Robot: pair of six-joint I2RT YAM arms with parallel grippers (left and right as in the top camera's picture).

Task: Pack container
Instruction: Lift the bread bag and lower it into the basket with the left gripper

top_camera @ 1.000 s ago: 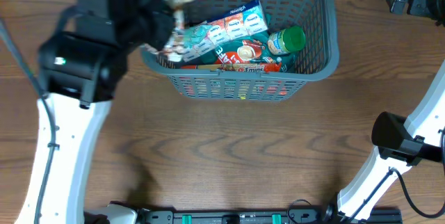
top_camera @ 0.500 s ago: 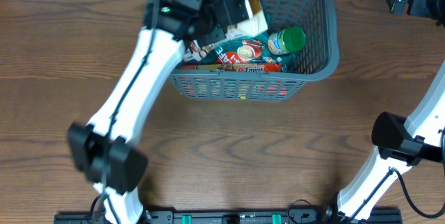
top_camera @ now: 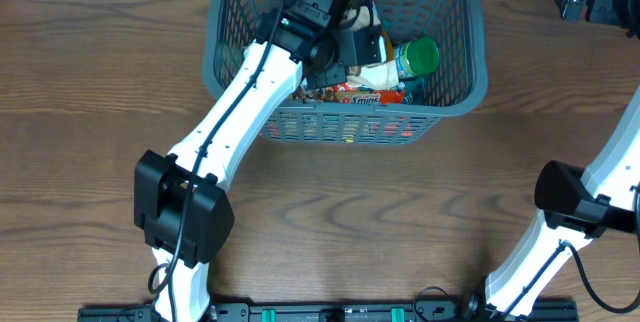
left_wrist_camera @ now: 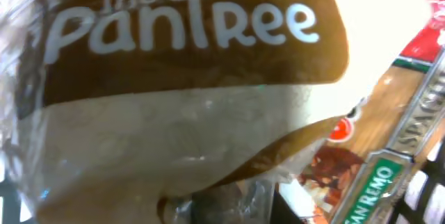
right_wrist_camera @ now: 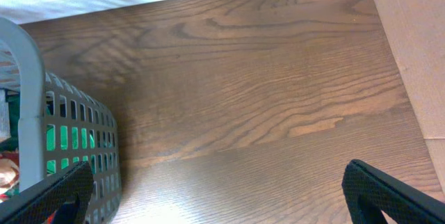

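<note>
The container, a dark grey slotted basket point(top_camera: 470, 32), stands at the far middle of the table; its side wall also shows in the right wrist view point(right_wrist_camera: 31, 113). My left gripper point(top_camera: 345, 42) reaches down inside it, opening to let go of a brown and cream "The PanTree" packet point(left_wrist_camera: 188, 78), seen from above as a cream patch point(top_camera: 378, 74). The packet fills the left wrist view and hides the fingers. Under it lie other food packets, one a San Remo pack point(left_wrist_camera: 389, 161). My right gripper point(right_wrist_camera: 215, 196) is open and empty over bare table to the right of the basket.
A green-lidded jar point(top_camera: 415, 57) lies in the basket's right part, beside red and green packets point(top_camera: 350, 92). The right arm's base point(top_camera: 575, 202) stands at the front edge of the wooden table. A pale strip point(right_wrist_camera: 410, 43) borders the table on the right.
My left arm has swung from the left of the basket to over and down into it, carrying the brown and cream packet. The right arm has not moved.
</note>
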